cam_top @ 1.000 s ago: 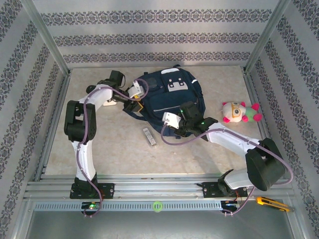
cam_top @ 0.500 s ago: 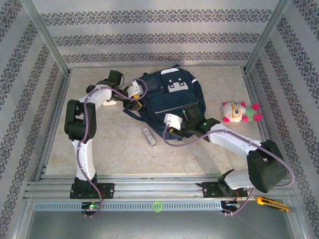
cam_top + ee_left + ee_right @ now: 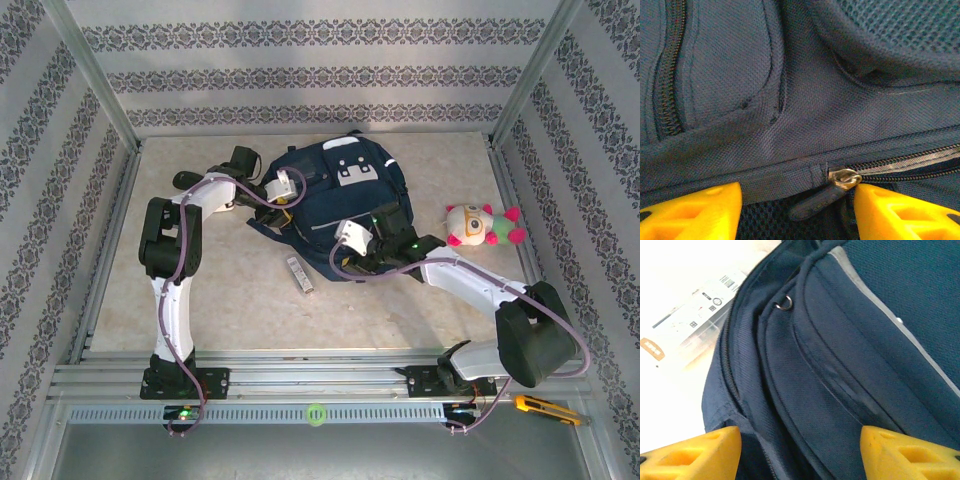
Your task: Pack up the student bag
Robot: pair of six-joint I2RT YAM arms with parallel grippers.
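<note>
Student bag: The student bag (image 3: 345, 195) lay flat by the far edge of the desk (image 3: 230, 300), about in the middle, with its front pockets facing up.
Left pincer: The left pincer (image 3: 796, 192) was at the bag's left side. It was wide and held nothing.
Zip: The shiny zip slider (image 3: 844, 178) and its dark pull tab (image 3: 812, 204) sat right between the two yellow fingers. I think the pincer was put there so it could grab the pull. I could not tell if the zip was open or closed.
Right pincer: The right pincer (image 3: 800, 435) was over the side of the bag nearest the arms. It was wide too. Blue cloth lay between its fingers, but it was not pinched.
Why two arms: I think one arm had to hold the floppy bag steady so the other could work the zip.
Soft toy: A soft toy (image 3: 483, 226) sat near the right edge of the desk, well apart from the bag.
Small packet: A small packet (image 3: 299, 274) lay on the desk just beside the bag.
How far along: Both things were outside the bag, so I think packing was not yet done.
</note>
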